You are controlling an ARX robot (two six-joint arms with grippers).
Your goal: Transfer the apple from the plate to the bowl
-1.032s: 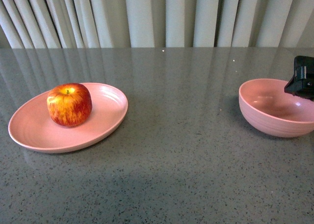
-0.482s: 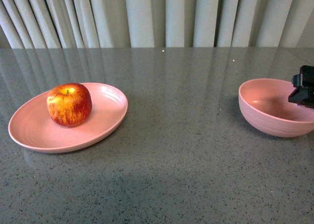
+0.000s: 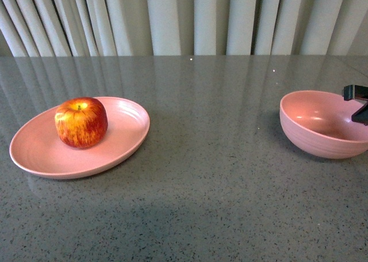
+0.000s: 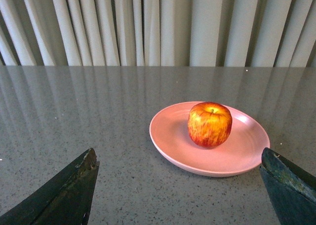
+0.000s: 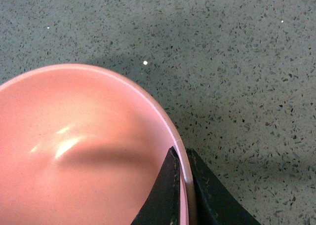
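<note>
By the left edge, apple (image 3: 81, 122) on plate (image 3: 34, 153), ungrasped: reach with your wide-open, empty left gripper (image 4: 178, 155); right gripper (image 5: 181, 153) pinches the bowl (image 3: 310, 135) rim

Plate (image 3: 123, 133) shared: front, left-wrist views.

A grey speckled table (image 3: 218, 187) spreads wide (glossy, mirroring pale stripes). Pleated cream curtains (image 3: 184, 20) hang behind it.
</note>
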